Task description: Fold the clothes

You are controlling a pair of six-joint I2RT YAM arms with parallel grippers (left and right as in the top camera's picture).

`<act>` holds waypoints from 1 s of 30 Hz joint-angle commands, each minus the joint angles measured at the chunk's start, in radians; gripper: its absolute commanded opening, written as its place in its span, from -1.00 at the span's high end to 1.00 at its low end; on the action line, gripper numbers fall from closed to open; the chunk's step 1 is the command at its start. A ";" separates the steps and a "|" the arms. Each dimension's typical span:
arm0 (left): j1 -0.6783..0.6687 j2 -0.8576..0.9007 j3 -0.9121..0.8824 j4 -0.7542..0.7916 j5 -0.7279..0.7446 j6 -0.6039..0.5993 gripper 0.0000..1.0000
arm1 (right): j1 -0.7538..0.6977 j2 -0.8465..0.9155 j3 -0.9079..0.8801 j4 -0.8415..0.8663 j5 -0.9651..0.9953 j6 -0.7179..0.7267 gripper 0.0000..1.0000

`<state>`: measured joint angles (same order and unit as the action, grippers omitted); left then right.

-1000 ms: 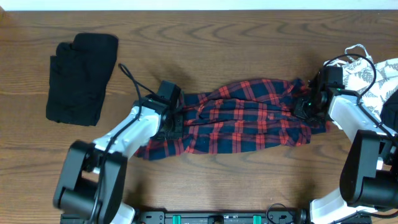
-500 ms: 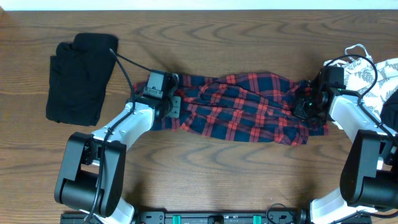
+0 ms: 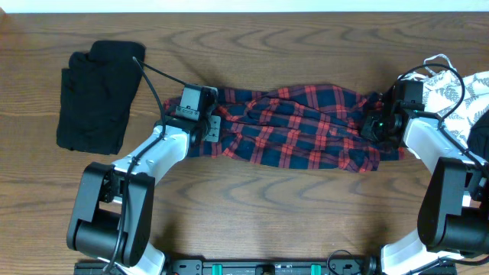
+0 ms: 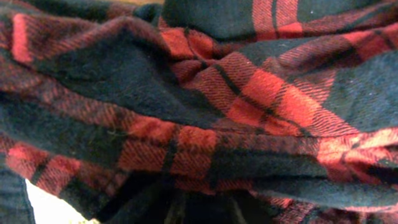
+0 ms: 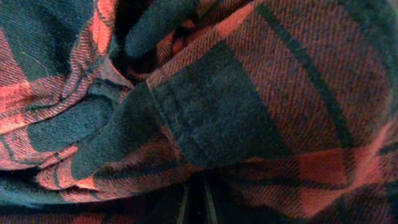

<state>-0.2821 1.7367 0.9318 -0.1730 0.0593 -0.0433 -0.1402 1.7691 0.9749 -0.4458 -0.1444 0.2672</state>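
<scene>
The red-and-navy plaid shirt (image 3: 298,131) lies bunched and stretched left to right across the middle of the table. My left gripper (image 3: 215,128) is shut on its left end. My right gripper (image 3: 373,126) is shut on its right end. In the left wrist view the plaid cloth (image 4: 261,93) fills the frame and covers the left gripper's jaws (image 4: 202,210). In the right wrist view the plaid cloth (image 5: 236,106) is pinched between the right gripper's nearly closed fingers (image 5: 196,202). No neck label shows.
A folded black garment (image 3: 99,95) lies at the far left of the wooden table (image 3: 290,46). A white leaf-print garment (image 3: 451,88) sits at the far right edge, behind the right arm. A black cable (image 3: 157,76) runs from the left wrist.
My left gripper has moved away from me and slightly left, dragging the shirt's left end with it. The shirt now lies straighter and farther back. The right gripper has barely moved.
</scene>
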 commanded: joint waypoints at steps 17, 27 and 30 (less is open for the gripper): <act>0.006 -0.332 0.024 -0.188 0.046 -0.002 0.30 | -0.053 -0.191 0.022 -0.055 -0.091 -0.028 0.28; 0.006 -0.332 0.024 -0.234 0.045 -0.002 0.29 | -0.272 -0.383 0.017 -0.248 -0.135 -0.001 -0.79; 0.006 -0.332 0.024 -0.235 0.045 -0.002 0.30 | -0.308 -0.351 -0.008 -0.253 -0.197 -0.076 -0.99</act>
<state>-0.2821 1.4090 0.9337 -0.4026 0.1001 -0.0475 -0.4198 1.3842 0.9909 -0.6922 -0.2680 0.2405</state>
